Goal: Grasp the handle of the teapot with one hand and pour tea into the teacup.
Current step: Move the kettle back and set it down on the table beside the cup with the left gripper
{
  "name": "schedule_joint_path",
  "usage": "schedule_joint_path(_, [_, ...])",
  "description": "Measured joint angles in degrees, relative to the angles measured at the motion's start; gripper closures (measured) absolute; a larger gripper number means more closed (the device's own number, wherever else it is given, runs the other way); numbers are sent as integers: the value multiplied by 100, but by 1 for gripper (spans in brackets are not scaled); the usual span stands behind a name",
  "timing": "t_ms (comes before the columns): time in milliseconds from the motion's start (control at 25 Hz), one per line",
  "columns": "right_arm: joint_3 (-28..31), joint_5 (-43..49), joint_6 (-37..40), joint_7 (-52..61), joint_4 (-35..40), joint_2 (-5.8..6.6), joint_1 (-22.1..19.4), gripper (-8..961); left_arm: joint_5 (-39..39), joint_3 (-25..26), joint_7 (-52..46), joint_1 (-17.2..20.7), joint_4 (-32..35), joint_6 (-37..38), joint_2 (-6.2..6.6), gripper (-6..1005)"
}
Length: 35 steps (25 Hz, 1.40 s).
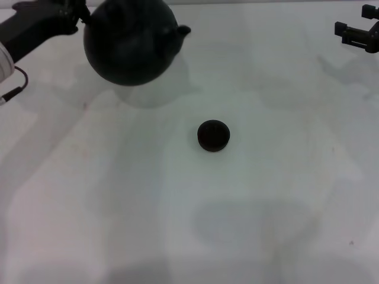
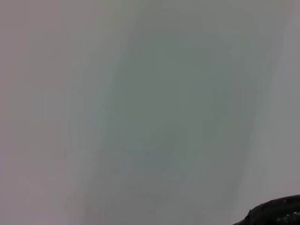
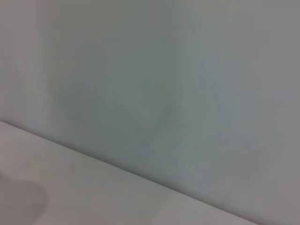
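The black teapot (image 1: 130,44) hangs above the table at the far left, its short spout (image 1: 183,29) pointing right, its shadow on the table below it. The handle is cut off by the top edge of the head view. My left gripper (image 1: 80,15) comes in from the far left and holds the pot at its upper left side. The small dark teacup (image 1: 212,135) stands upright on the table, nearer and to the right of the pot, well apart from it. My right gripper (image 1: 360,31) is parked open at the far right.
The white table (image 1: 189,225) bears only the cup. A cable (image 1: 15,89) hangs by my left arm at the left edge. A dark rough edge (image 2: 276,213) shows in a corner of the left wrist view. The right wrist view shows only pale surface.
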<state>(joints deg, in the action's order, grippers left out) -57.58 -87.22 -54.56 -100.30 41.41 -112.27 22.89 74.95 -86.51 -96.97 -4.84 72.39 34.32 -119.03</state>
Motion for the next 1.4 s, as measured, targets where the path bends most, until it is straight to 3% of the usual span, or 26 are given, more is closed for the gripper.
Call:
schedule_joint_path(320, [-20, 4, 12, 10, -18, -5, 10, 169, -1114, 117, 1168, -1, -849, 577, 8, 901])
schedule_joint_path(600, [-19, 4, 35, 11, -87, -5, 37, 169, -1092, 168, 1356, 22, -1285, 390, -5, 901])
schedule_joint_path(1400, [-16, 12, 73, -2, -146, -23, 111, 169, -757, 209, 1382, -192, -1546, 167, 33, 901])
